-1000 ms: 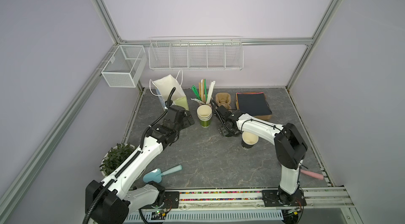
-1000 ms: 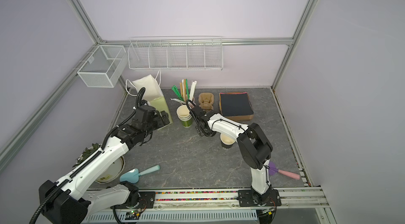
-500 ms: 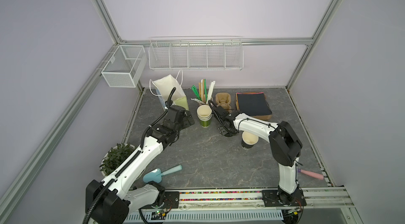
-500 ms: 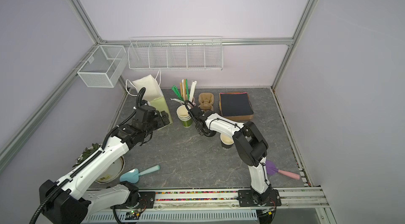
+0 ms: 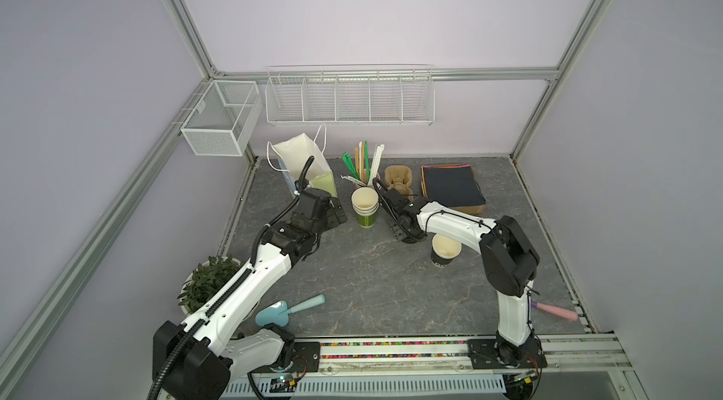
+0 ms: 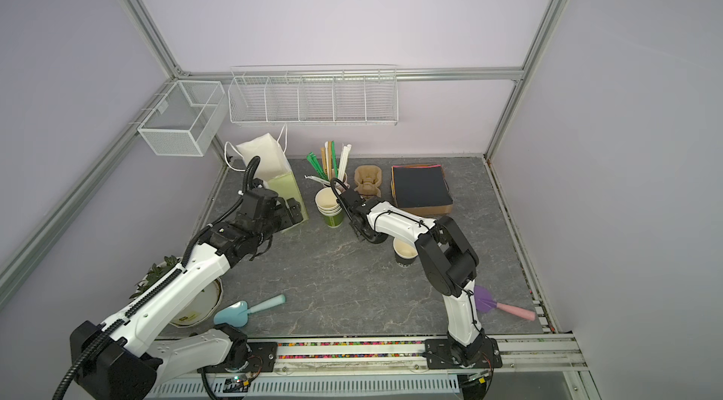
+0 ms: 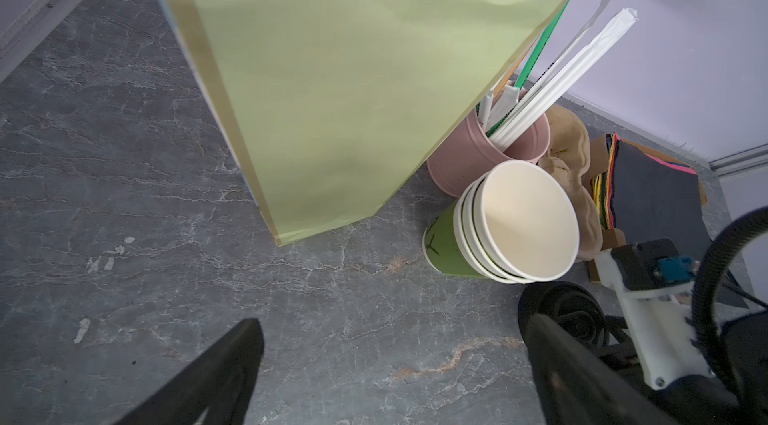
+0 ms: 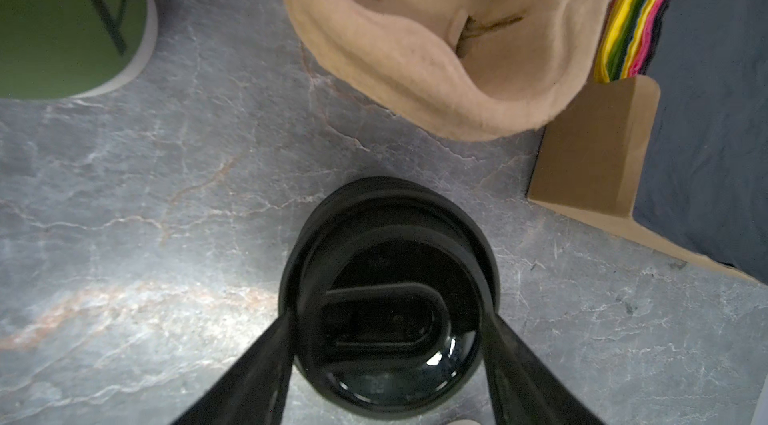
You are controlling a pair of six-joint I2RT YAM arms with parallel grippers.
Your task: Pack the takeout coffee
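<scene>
The right arm's elbow has shifted a touch since a second ago, while the right gripper (image 8: 388,317) stays low over the black lid (image 8: 388,236). The left arm hasn't budged.

The lid is glossy round plastic with a raised oval in its top. The dark fingers sit against its rim on both sides, and I can't tell whether they are clamped. The left gripper (image 7: 390,360) hangs with its fingers wide apart over bare counter (image 5: 371,288), a grey slab veined like marble.

The takeout cup (image 5: 446,251) stands upright and lidless, dark outside and cream inside. It is just beside the right forearm, near the lid.

Further back are a stack of green paper cups (image 5: 365,206), a pink tin of wrapped straws (image 7: 478,152) and a tan moulded-pulp cup carrier (image 8: 415,48). A white paper bag (image 5: 301,155) with a pale green side stands behind the left gripper.

Lilac walls, aluminium framing and white wire baskets (image 5: 348,96) close in the space.
</scene>
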